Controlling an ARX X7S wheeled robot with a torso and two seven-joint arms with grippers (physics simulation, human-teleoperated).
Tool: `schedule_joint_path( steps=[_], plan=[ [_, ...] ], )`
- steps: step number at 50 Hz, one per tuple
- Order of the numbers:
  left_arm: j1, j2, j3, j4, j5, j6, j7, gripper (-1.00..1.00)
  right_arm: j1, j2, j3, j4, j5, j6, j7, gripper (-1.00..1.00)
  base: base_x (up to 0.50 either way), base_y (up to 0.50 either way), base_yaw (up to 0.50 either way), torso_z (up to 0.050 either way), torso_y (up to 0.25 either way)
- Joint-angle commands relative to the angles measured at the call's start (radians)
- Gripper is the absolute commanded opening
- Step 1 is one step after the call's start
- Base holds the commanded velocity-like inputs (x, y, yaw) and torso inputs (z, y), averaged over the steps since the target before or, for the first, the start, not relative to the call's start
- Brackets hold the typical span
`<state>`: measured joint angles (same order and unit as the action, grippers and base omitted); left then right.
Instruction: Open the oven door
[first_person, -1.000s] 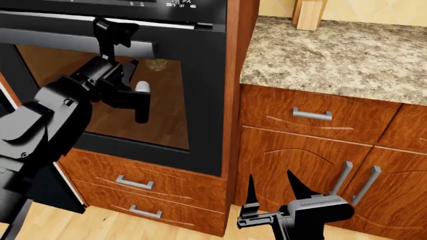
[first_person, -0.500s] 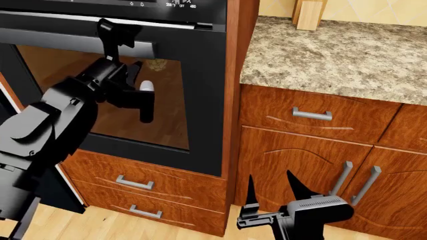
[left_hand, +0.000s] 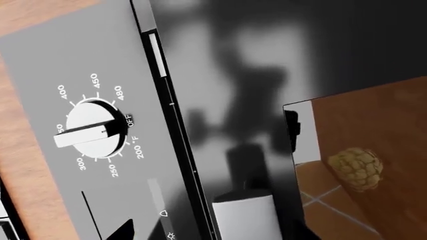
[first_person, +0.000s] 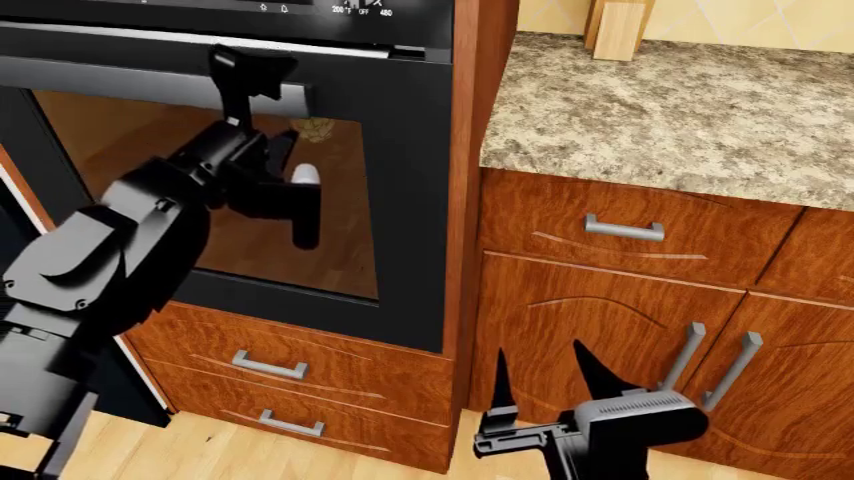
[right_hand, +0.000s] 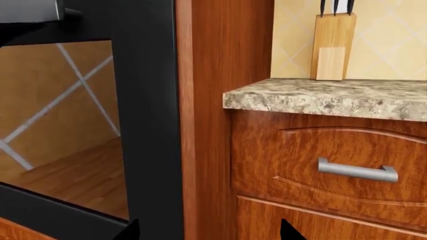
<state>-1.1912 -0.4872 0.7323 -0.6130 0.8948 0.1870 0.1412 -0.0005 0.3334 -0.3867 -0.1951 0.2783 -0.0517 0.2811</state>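
black left end effector (first_person: 254, 75) at oven door (first_person: 400, 200) handle (first_person: 120, 80)

Left claw (first_person: 267, 100) raised forward; right claw (first_person: 550, 378) low, prongs spread.

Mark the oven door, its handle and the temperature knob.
oven door (first_person: 414, 200), head view, black frame right of the glass
handle (first_person: 120, 75), head view, bar left of the left arm
temperature knob (left_hand: 90, 129), left wrist view, white pointer
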Motion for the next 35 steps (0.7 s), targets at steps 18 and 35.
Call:
schedule_joint_path(
  steps=[18, 35],
  plan=[
    [0.042, 0.023, -0.029, 0.011, -0.072, -0.061, 0.107, 1.0, 0.004, 0.005, -0.001, 0.001, 0.005, -0.008, 0.008, 1.0, 0.0, 0.0, 0.0, 0.0, 0.0],
    [0.062, 0.017, -0.062, 0.043, -0.079, -0.164, 0.167, 1.0, -0.004, 0.011, 0.0, -0.011, 0.007, -0.009, 0.019, 1.0, 0.0, 0.0, 0.0, 0.0, 0.0]
  ],
)
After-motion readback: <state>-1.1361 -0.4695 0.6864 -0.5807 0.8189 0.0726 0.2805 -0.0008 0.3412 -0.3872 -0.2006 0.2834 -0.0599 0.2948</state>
